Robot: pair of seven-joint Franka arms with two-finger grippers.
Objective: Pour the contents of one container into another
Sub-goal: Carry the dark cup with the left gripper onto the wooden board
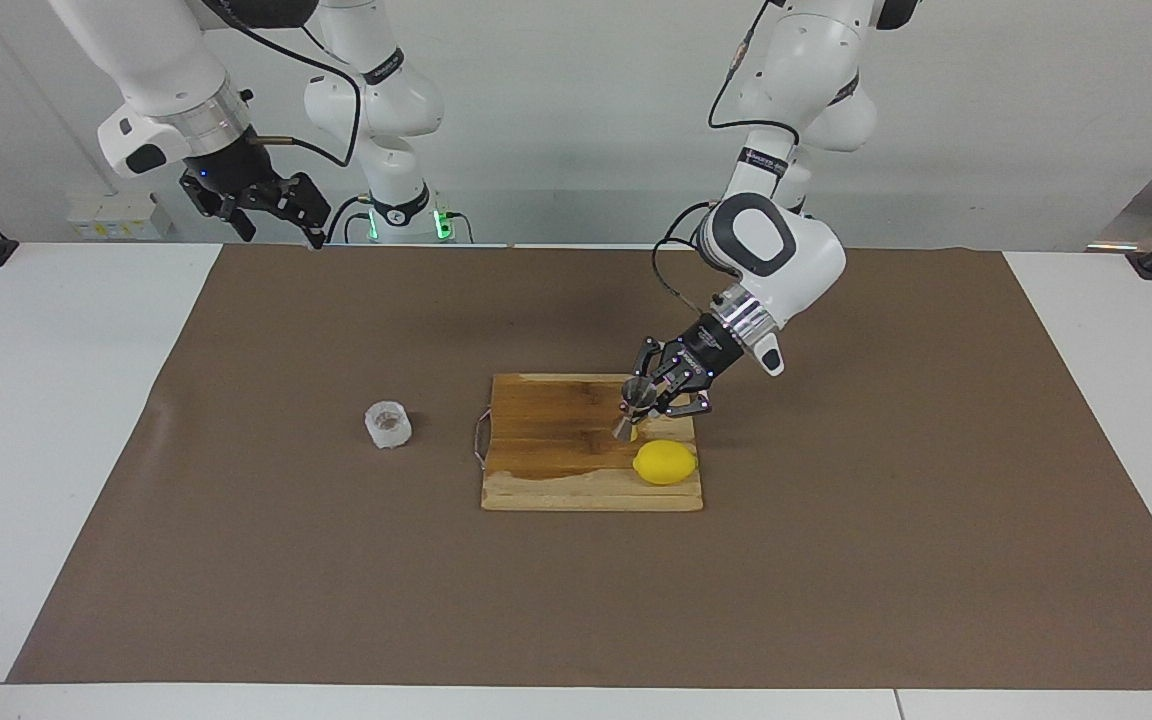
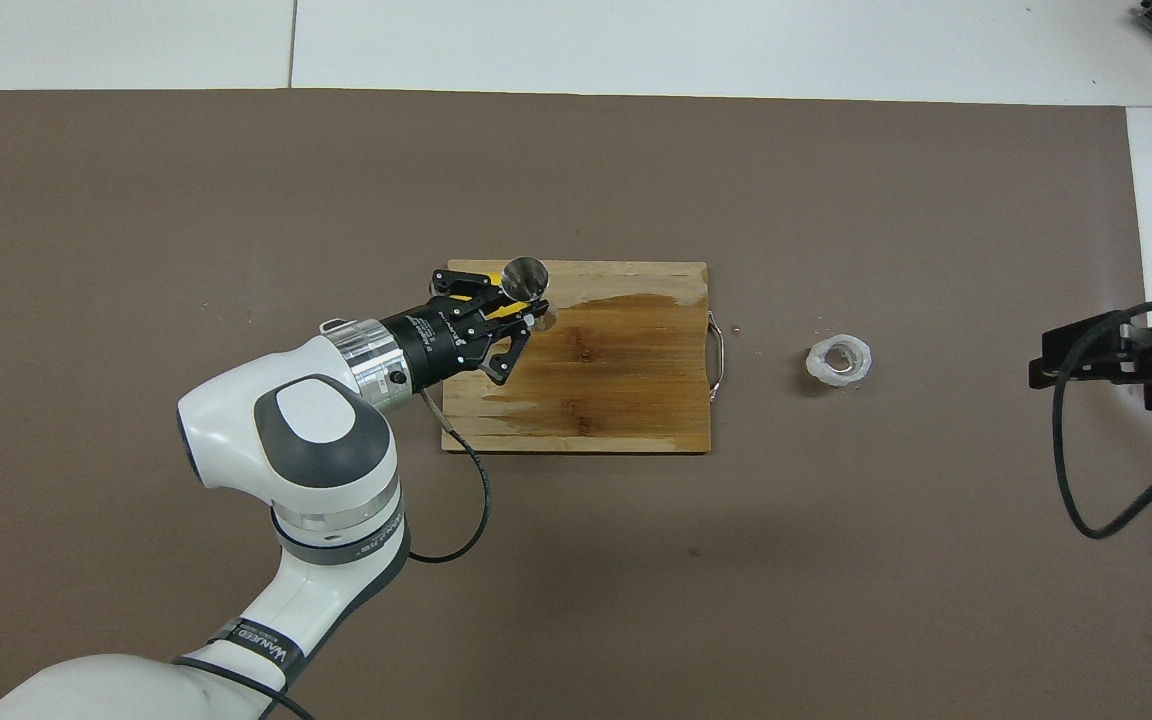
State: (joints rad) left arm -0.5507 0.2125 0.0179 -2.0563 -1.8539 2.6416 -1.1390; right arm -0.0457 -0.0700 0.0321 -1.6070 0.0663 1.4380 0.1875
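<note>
Left claw [image 1: 648,398] clamped on jigger [image 1: 633,402] over board [image 1: 546,440]; right claw [image 1: 266,205] idle, open and empty.

A wooden cutting board [image 1: 566,450] lies mid-table on brown paper [image 1: 836,560]. Its surface shows wet staining. A lemon [image 1: 665,462] rests on it.

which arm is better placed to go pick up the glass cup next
Right, probably. The glass cup stands on the mat toward the right arm's end, and the right end effector waits free. The left end effector is at the jigger over the cutting board.
</note>
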